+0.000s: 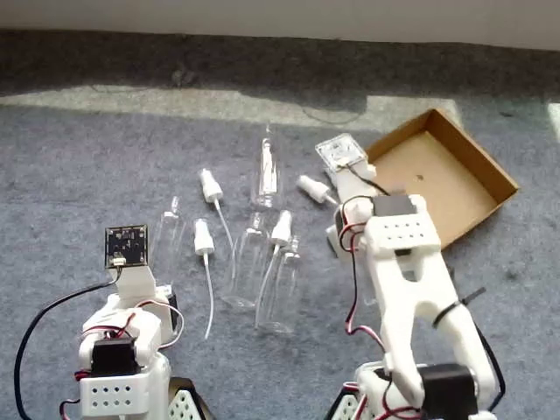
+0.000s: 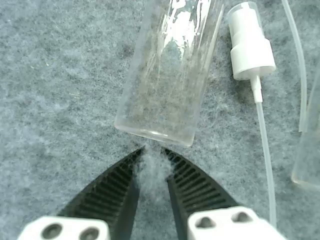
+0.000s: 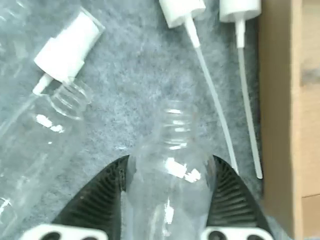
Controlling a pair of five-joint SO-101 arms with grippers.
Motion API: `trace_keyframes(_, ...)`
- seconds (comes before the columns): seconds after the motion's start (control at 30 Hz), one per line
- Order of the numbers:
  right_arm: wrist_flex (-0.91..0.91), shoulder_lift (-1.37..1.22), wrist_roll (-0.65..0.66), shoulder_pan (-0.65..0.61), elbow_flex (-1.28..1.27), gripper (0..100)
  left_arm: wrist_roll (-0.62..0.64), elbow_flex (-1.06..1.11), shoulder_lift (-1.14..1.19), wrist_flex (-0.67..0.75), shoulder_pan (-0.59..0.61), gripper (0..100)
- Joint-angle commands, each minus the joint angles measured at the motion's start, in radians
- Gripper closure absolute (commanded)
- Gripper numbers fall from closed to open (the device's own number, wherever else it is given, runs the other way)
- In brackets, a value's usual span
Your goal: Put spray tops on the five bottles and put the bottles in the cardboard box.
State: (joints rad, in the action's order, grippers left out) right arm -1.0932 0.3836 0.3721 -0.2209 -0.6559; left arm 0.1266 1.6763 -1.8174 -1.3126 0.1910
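Clear bottle (image 3: 170,190) sits pinched in the right gripper (image 3: 171,161), neck pointing away; left gripper (image 2: 153,151), barely parted, faces a second bottle (image 2: 170,70) base-on, lengthwise.

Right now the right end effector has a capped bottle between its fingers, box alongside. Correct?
Not capped: the right wrist view shows the bottle in the right end effector with a bare threaded neck, nothing screwed on. The box alongside is right.
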Motion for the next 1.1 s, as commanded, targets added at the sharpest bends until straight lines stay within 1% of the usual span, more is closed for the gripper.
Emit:
trace_keyframes(0.0,-0.030,0.228,0.006,0.008,0.058,90.3,-0.008,0.019,0.007,-0.006,0.013,99)
trace_keyframes(0.1,-0.047,0.380,0.006,0.010,0.015,90.3,-0.008,0.019,0.007,-0.006,0.013,99)
trace_keyframes(0.33,-0.050,0.691,0.003,0.008,-0.177,90.3,-0.009,0.019,0.007,-0.006,0.012,99)
trace_keyframes(0.37,-0.050,0.730,0.002,0.008,-0.213,90.3,-0.029,0.019,0.007,-0.006,0.010,99)
trace_keyframes(0.4,-0.048,0.765,0.002,0.007,-0.245,90.3,-0.083,0.019,0.007,-0.006,0.007,99)
trace_keyframes(0.43,-0.048,0.800,0.002,0.005,-0.275,90.3,-0.166,0.019,0.007,-0.002,0.007,99)
trace_keyframes(0.53,-0.048,0.891,0.000,0.005,-0.354,90.3,-0.450,0.019,0.007,0.052,0.013,99)
trace_keyframes(0.57,-0.048,0.920,0.000,0.005,-0.372,90.3,-0.509,0.019,0.007,0.060,0.013,99)
trace_keyframes(0.6,-0.048,0.947,0.000,0.005,-0.387,90.3,-0.534,0.019,0.007,0.060,0.013,99)
trace_keyframes(0.7,-0.047,1.024,0.000,0.007,-0.429,90.3,-0.539,-0.002,0.010,0.057,0.015,99)
trace_keyframes(0.83,-0.047,1.104,-0.002,0.008,-0.486,90.3,-0.539,-0.114,0.016,0.051,0.015,99)
trace_keyframes(0.9,-0.042,1.138,-0.003,0.008,-0.507,90.3,-0.543,-0.193,0.016,0.002,0.013,99)
trace_keyframes(0.93,-0.021,1.156,-0.023,0.010,-0.519,90.3,-0.545,-0.229,0.016,-0.020,0.012,99)
trace_keyframes(1.07,0.087,1.227,-0.186,0.010,-0.605,90.3,-0.611,-0.321,0.018,-0.066,0.012,99)
